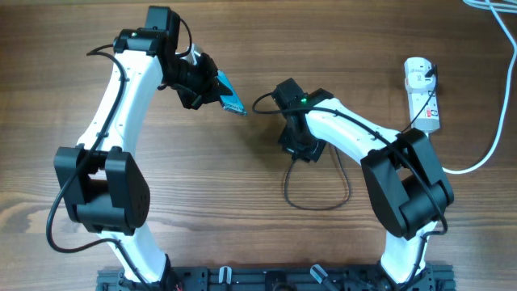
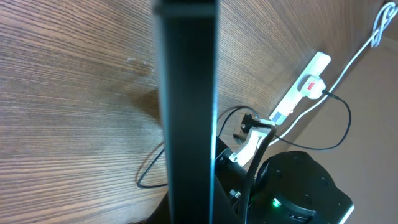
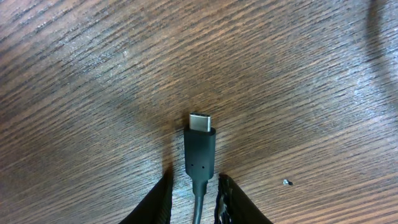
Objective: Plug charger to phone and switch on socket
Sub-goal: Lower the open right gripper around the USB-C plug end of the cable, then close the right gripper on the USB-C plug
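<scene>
From the overhead view, the left pincer (image 1: 212,87) is clamped on the phone (image 1: 230,93). It holds the phone above the desk (image 1: 210,202), and the cyan screen sticks out toward the middle. The white strip at the end of the phone has writing, but it is too small to read here. The right pincer (image 1: 297,152) points down at the desk, near the phone but apart from it. The charger (image 1: 317,206) makes a thin black loop on the desk just beside this pincer. The socket (image 1: 422,97) lies far on the right side, with a white plug in its upper end and a thick white cord (image 1: 494,137) next to it. Its red marks cannot be read.

In the left wrist view, the phone (image 2: 186,93) is seen from its edge, as a dark upright bar with a thin cyan line. Behind it the socket (image 2: 298,93) lies on the desk. The black cable of the charger (image 2: 346,124) curves away from it.

In the right wrist view, the connector tip (image 3: 200,146) of the charger points away from the camera, metal end first. The right pincer (image 3: 196,186) has one of its fingers (image 3: 160,202) on each side of the cable, just behind the tip. The fingers stand a little apart, with a narrow gap to the cable on both sides. The black sleeve shows two tiny dots and no writing.
</scene>
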`<action>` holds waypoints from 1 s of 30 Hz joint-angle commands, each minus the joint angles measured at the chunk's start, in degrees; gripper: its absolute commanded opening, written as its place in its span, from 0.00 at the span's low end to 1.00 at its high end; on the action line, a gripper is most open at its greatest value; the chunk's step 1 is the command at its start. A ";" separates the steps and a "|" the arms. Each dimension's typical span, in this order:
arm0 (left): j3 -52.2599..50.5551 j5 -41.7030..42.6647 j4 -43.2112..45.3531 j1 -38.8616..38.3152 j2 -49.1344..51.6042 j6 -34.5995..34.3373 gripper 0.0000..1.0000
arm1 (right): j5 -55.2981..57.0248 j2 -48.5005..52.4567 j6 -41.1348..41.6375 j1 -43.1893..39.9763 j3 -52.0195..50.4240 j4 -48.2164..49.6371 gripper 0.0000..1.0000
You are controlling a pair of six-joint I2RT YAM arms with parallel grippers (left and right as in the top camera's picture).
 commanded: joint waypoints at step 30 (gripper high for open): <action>0.07 0.55 0.15 -0.07 -1.90 1.09 0.04 | -3.76 1.75 -4.22 -1.79 0.13 0.26 0.28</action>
